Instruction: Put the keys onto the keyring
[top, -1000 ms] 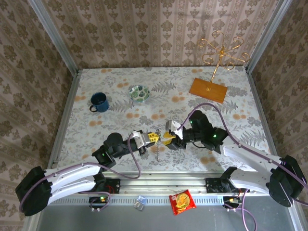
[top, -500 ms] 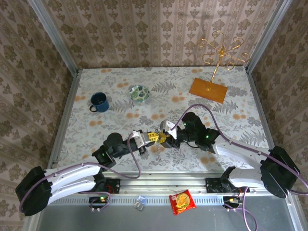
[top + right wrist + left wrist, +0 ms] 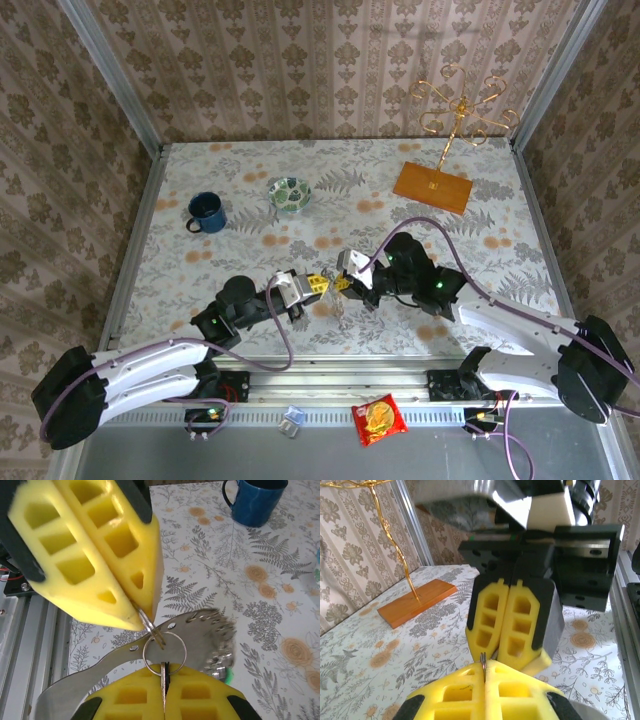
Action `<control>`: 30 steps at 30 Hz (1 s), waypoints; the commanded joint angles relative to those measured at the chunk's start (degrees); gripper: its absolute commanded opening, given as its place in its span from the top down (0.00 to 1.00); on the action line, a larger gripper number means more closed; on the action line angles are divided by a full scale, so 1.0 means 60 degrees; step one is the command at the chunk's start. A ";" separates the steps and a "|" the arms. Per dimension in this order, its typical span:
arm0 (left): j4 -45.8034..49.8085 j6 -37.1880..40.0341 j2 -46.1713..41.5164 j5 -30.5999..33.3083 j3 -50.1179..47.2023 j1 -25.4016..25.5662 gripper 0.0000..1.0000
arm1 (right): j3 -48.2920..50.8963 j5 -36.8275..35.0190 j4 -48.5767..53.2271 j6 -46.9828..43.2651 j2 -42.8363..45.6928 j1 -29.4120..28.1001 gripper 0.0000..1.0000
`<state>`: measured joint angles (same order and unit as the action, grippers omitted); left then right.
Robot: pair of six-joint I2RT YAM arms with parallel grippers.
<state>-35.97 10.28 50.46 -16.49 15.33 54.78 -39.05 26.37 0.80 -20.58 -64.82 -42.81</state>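
1. Right wrist view: right pincer [image 3: 164,682] has just snapped shut on a metal sliver [image 3: 163,669] at the keyring [image 3: 185,652], having closed in tip to tip on the left pincer [image 3: 139,615].
2. Left pincer stays clamped on the keyring. Blurred silvery keys [image 3: 200,632] lie just beyond both tips, so threading is probably under way.
3. Counter [image 3: 500,220] is open beyond the pincers, near rail [image 3: 330,388] is close behind them, and mug [image 3: 206,212] is well apart.

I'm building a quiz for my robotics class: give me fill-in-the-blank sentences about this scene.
The mug is ___. The gold wire stand rises from an ___ base. The left hand and right hand both pinch the keyring with ___ fingers.
Missing: blue; orange; yellow.
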 commanded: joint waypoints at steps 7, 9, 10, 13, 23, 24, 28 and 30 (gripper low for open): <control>0.0724 0.0343 -0.0447 0.0068 0.0249 0.0076 1.00 | -0.0710 -0.0336 0.0827 -0.0550 0.0643 -0.0040 1.00; 0.0938 0.0415 -0.0455 0.0079 0.0300 0.0076 1.00 | -0.0736 -0.0370 0.0931 -0.0594 0.0708 -0.0034 1.00; 0.1029 0.0435 -0.0455 0.0094 0.0326 0.0075 1.00 | -0.0743 -0.0366 0.0991 -0.0620 0.0745 -0.0042 1.00; 0.1196 0.0454 -0.0430 0.0157 0.0369 0.0082 1.00 | -0.0828 -0.0409 0.1189 -0.0707 0.0812 -0.0038 1.00; 0.0637 0.0282 -0.0876 0.1603 0.0057 0.0073 0.48 | -0.1350 -0.1183 0.2343 -0.1184 0.0963 -0.0036 1.00; 0.0578 0.0189 -0.1031 0.2048 -0.0018 0.0059 0.45 | -0.1398 -0.1240 0.2409 -0.1177 0.0947 -0.0043 1.00; 0.0729 -0.0056 -0.1989 0.3950 -0.0164 0.0028 0.38 | -0.1762 -0.0877 0.2389 -0.0793 0.0626 -0.0070 1.00; 0.0996 -0.0138 -0.2644 0.4977 -0.0190 -0.0002 0.38 | -0.1937 -0.0606 0.2144 -0.0573 0.0391 -0.0203 1.00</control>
<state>-29.87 11.20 38.74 1.69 14.79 55.05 -47.31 20.99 15.00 -25.82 -61.14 -43.11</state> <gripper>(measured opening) 0.621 0.070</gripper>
